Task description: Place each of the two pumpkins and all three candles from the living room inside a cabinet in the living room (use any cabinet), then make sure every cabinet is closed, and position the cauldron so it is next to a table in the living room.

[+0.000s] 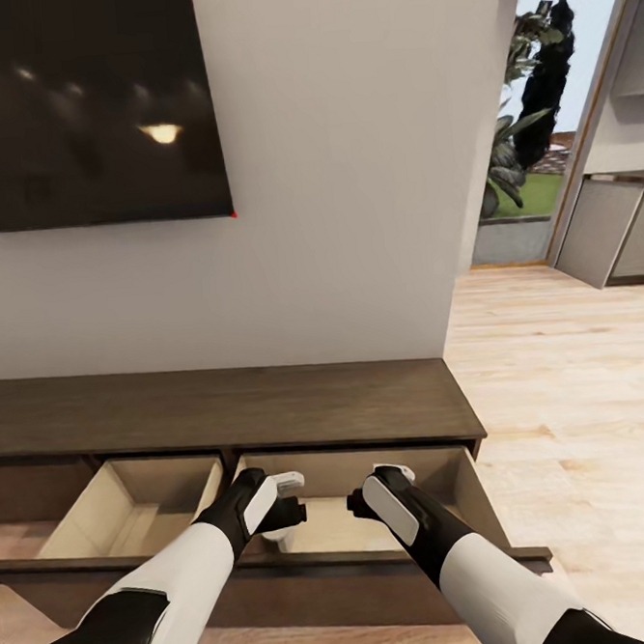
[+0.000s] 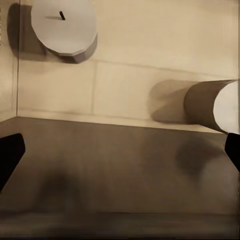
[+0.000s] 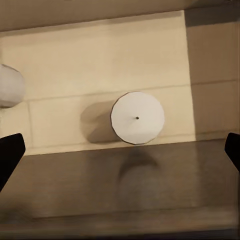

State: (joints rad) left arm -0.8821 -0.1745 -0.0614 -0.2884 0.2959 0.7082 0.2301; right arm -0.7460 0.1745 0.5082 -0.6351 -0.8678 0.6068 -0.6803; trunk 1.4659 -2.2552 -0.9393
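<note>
Dark matt wood cabinet [image 1: 222, 407] w/ smooth pale drawer insides; candles [image 3: 137, 118] look matt, waxy.

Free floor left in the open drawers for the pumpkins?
Left drawer: floor looks bare between its side walls. Right drawer: two candles stand apart, with bare strips between them and toward the back wall. Both grippers, left and right, crowd its front edge.

We see our left gripper [image 1: 283, 504] and right gripper [image 1: 374, 492] hanging over the cabinet's [image 1: 222, 407] open right drawer [image 1: 461, 490], beside another open drawer [image 1: 133, 506], below a dark screen [image 1: 87, 108].
</note>
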